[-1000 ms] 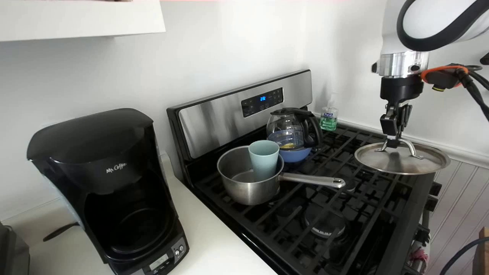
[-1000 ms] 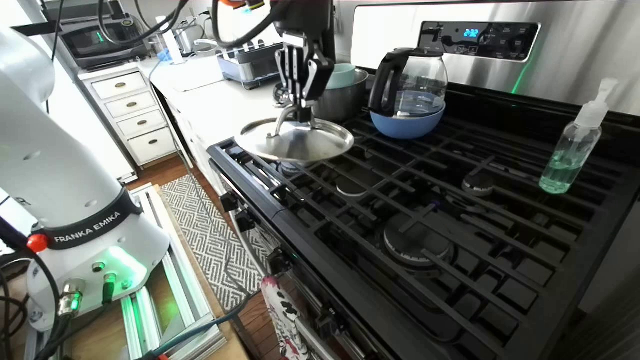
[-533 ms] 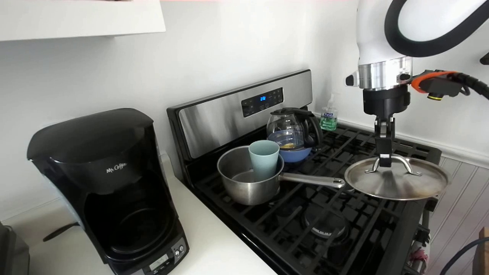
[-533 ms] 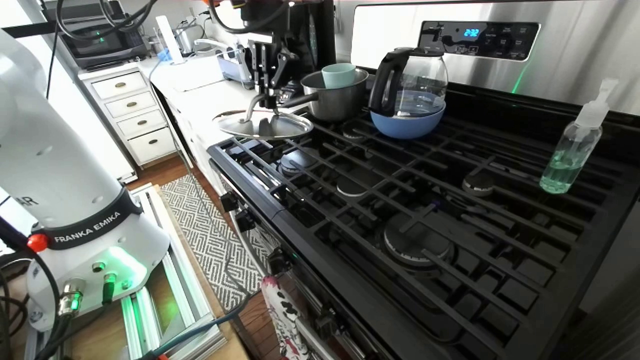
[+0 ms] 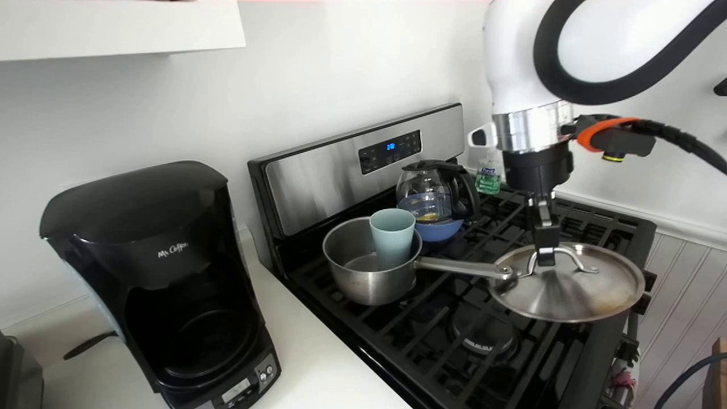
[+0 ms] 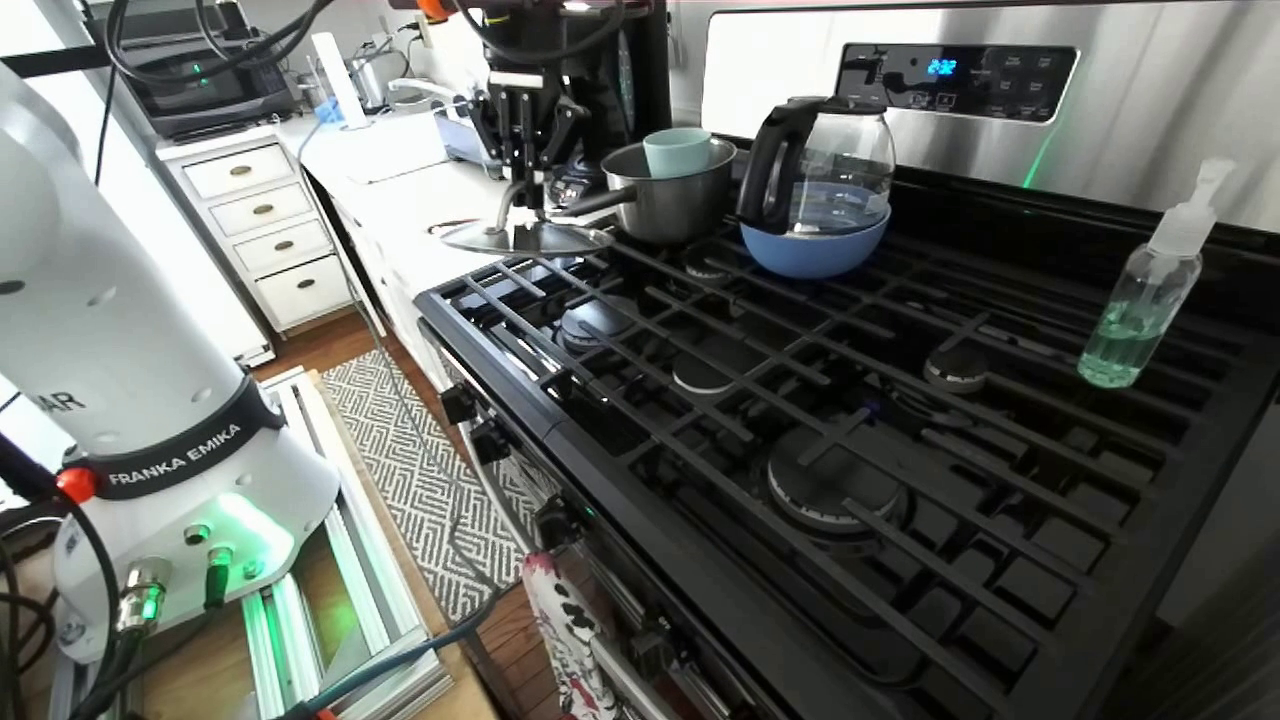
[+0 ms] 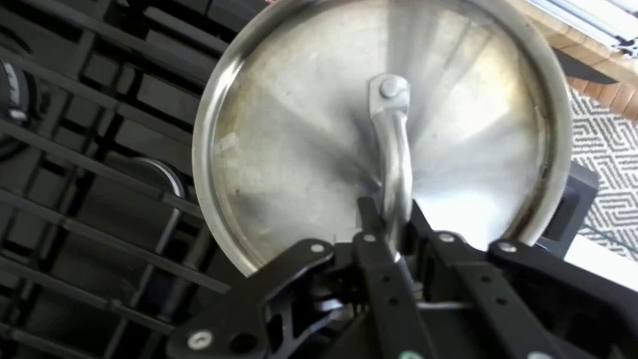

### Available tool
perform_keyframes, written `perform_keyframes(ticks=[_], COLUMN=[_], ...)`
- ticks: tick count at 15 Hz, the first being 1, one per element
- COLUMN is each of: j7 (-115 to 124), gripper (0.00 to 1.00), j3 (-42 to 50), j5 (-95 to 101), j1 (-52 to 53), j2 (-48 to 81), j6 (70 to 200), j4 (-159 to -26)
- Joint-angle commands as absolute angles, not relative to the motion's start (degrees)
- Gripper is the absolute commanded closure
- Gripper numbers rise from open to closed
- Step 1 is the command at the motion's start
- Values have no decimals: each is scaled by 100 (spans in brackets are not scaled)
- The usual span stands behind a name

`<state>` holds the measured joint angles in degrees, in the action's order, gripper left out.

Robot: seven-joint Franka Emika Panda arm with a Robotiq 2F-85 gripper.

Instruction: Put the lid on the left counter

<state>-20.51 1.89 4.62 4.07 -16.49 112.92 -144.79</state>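
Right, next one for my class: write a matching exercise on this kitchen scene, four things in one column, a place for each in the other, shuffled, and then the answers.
Column one
1. Lid
2. Pale teal cup
3. Saucepan
4. Black coffee maker

Column two
A. On the white counter
B. Held by its handle in the tool
C. On the black stovetop
D. In the saucepan, sticking up above the rim

Right pairs: 1-B, 2-D, 3-C, 4-A

A stove (image 6: 800,400) and coffee maker (image 5: 142,244) show a kitchen.
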Motion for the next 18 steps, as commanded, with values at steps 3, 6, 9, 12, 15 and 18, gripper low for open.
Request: perform_keyframes(ticks=[3, 6, 9, 12, 15, 18], j7=[-2435, -2839, -3461, -3290, -3358, -3575], gripper=[96, 96, 96, 85, 85, 96], j3=[-606, -866, -1057, -1092, -1106, -1127], j5=[457, 834, 1001, 843, 858, 736], j1=[1117, 1200, 1217, 1157, 1157, 1151], j2=[-308, 275, 522, 477, 522, 607], j6=[11077, 11040, 11143, 11265, 11265, 11284], j4=[-13263, -12511, -12107, -12297, -12249, -12203])
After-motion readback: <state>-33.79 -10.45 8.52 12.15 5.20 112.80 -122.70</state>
